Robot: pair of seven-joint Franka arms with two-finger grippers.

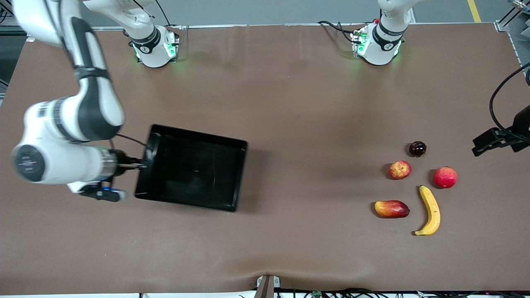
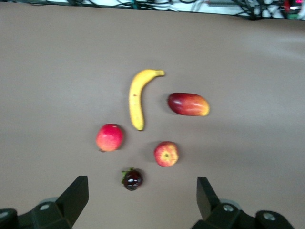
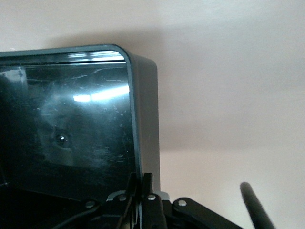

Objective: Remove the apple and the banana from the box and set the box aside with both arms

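**Right gripper clamps the black tray's wall; left gripper hangs open over the fruit**

A brown table (image 1: 290,103) seen from a high camera, with two white robot arms based along its upper edge.

The right gripper (image 1: 143,162) is pinched tight on the wall of the shallow, glossy black plastic tray (image 1: 194,174), at the tray's edge toward the right arm's end of the table. In the right wrist view the two fingers (image 3: 145,200) meet on the thin upright wall. The tray holds nothing.

The left gripper (image 2: 143,200) hangs over the left arm's end of the table with its jaws spread wide and nothing between them. In the front view only its dark body shows at the picture's edge.

Five fruits lie well apart from the tray, toward the left arm's end. The long curved yellow banana (image 1: 430,211) is nearest the front camera. Beside it lies an oblong red-and-yellow mango-like fruit (image 1: 391,209). Farther from the camera sit the small round red apple with yellow patches (image 1: 400,169) and a plain red round fruit (image 1: 445,177). Farthest is a small dark, glossy round fruit (image 1: 417,148). None of them touch.
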